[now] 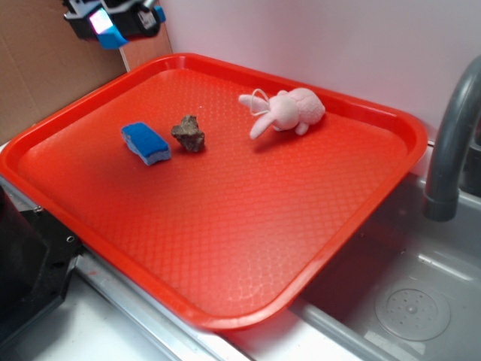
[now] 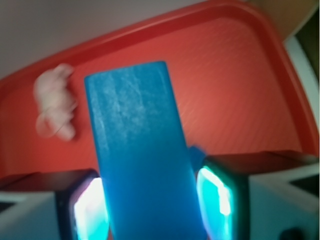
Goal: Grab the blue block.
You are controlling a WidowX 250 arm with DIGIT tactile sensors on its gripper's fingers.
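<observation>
End effector (image 1: pixel 113 22), exterior view: raised above the tray's far left corner, partly cut off by the frame's top edge. A bright blue piece, the block (image 1: pixel 111 36), shows at its lower end, clear of the tray (image 1: pixel 225 226). Pads glow pale.

On the tray, same view: sponge (image 1: pixel 146 143), blue with a pale bottom layer, lies just left of the rock (image 1: pixel 189 133); the two are near but not touching. Pink plush bunny (image 1: pixel 285 111) lies right of the rock, toward the tray's far rim, well apart from it. Tray rests over a grey sink (image 1: pixel 406 301); dark faucet (image 1: pixel 451 143) stands to the right of the tray. Cardboard panel (image 1: pixel 37 68) stands behind the tray's left side.

Wrist view: end effector (image 2: pixel 150 205) pinches the block (image 2: pixel 137 150) between two pads (image 2: pixel 217 197) lit cyan, one on each side, touching its side faces. Block stands out long and upright from the grip, smooth faces, sharp corners. Below and beyond it, the tray (image 2: pixel 240 75) floor; bunny (image 2: pixel 55 100), blurred, lies left of the block near the rim.
</observation>
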